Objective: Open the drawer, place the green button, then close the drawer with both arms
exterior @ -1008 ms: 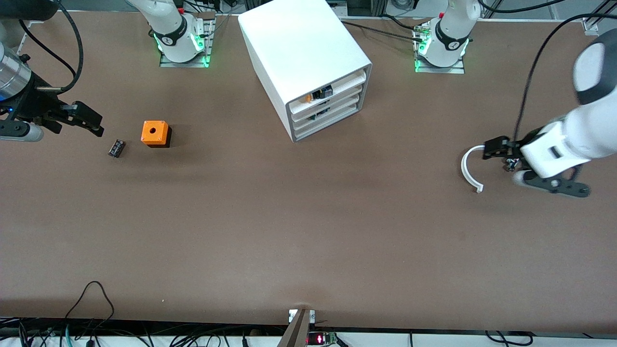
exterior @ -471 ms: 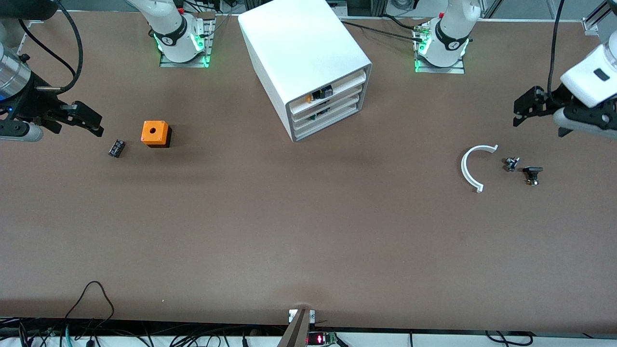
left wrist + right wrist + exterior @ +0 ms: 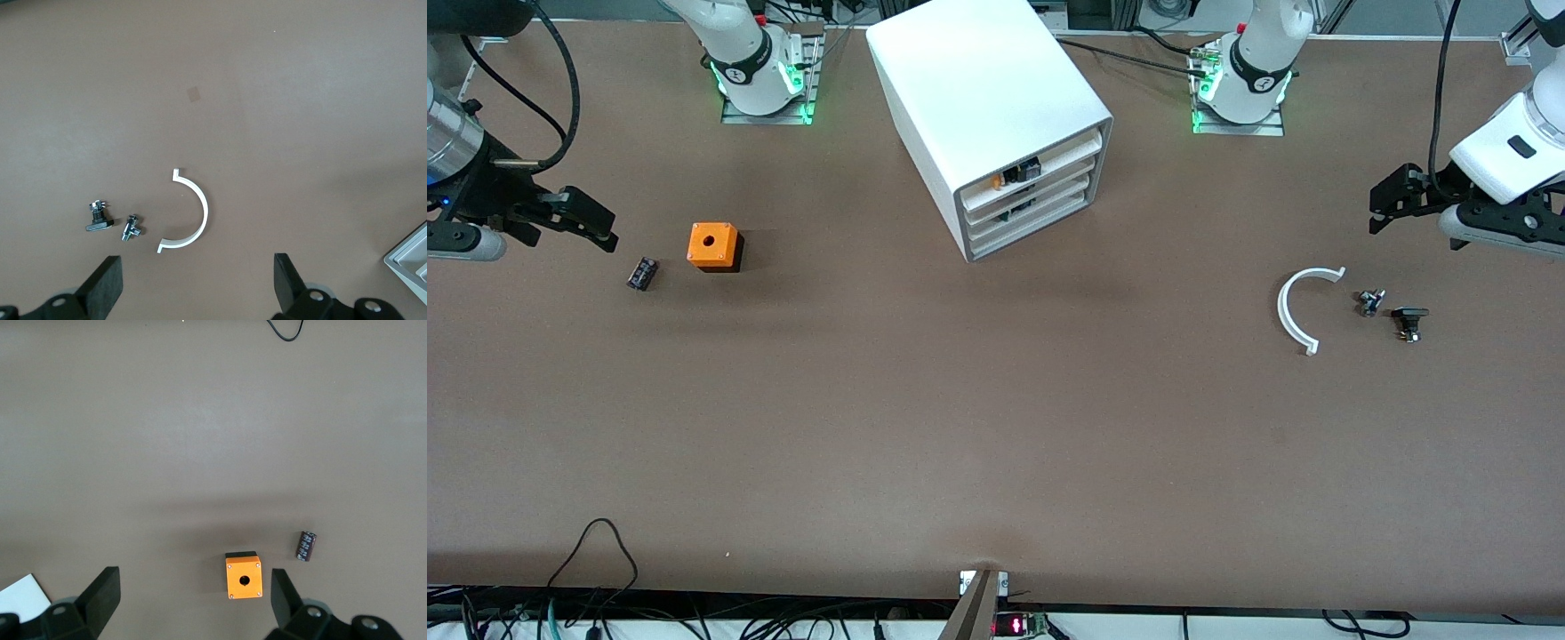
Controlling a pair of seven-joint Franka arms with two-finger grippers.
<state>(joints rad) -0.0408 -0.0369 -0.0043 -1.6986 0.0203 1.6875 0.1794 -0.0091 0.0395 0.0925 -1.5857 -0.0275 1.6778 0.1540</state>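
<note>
The white cabinet (image 3: 987, 98) stands at the middle of the table, near the arms' bases. Its lower drawers (image 3: 1040, 213) are all pushed in. The top tray holds orange and black parts. No green-capped button shows in any view. My left gripper (image 3: 1387, 204) hangs open and empty above the table at the left arm's end; its own view (image 3: 197, 293) shows the fingers wide apart. My right gripper (image 3: 591, 222) is open and empty above the table at the right arm's end, with its fingers (image 3: 103, 590) spread wide.
An orange cube with a hole (image 3: 713, 246) and a small black block (image 3: 641, 273) lie below the right gripper. A white curved strip (image 3: 1296, 313), a small metal part (image 3: 1369, 302) and a small black part (image 3: 1408, 322) lie below the left gripper.
My left gripper has lifted away from the white curved strip and moved toward the left arm's end of the table, uncovering the two small parts. The right arm has not moved.
</note>
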